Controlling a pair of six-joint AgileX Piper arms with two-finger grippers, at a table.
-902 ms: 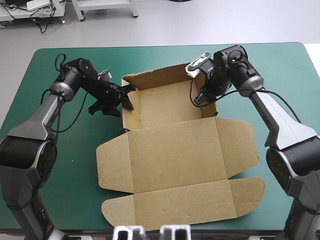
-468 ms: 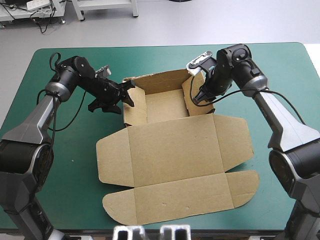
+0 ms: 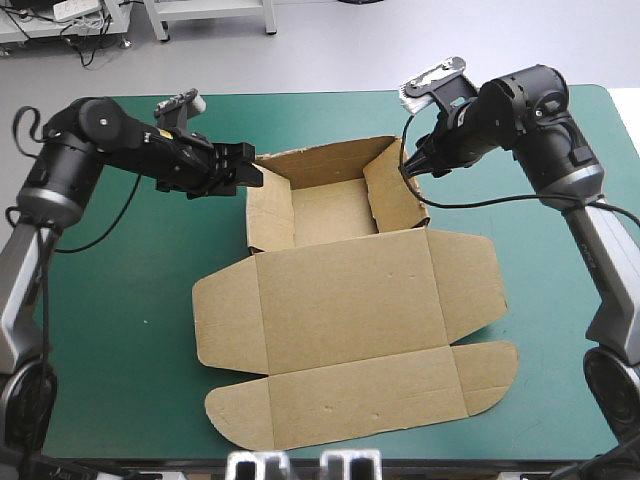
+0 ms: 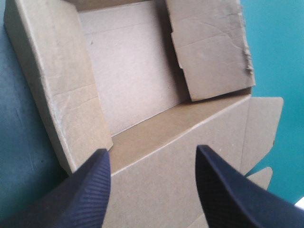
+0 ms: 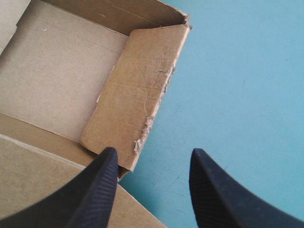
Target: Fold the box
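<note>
Both your pincers stand wide with nothing between them. The left gripper [image 3: 243, 172] hangs just off the tray's 9 o'clock wall, and the right gripper [image 3: 408, 170] just off its 3 o'clock wall. Just before, each was low against its side wall. Now both have drawn back and lifted clear, and the walls stand unaided.

I'd judge the tray of the box [image 3: 330, 210] formed but the tucking step not yet finished. The box sits mid-table on the teal-green cover [image 3: 120, 330], with its lid flat toward 6 o'clock. Your arms are raised, with the wrists angled down toward the tray.
</note>
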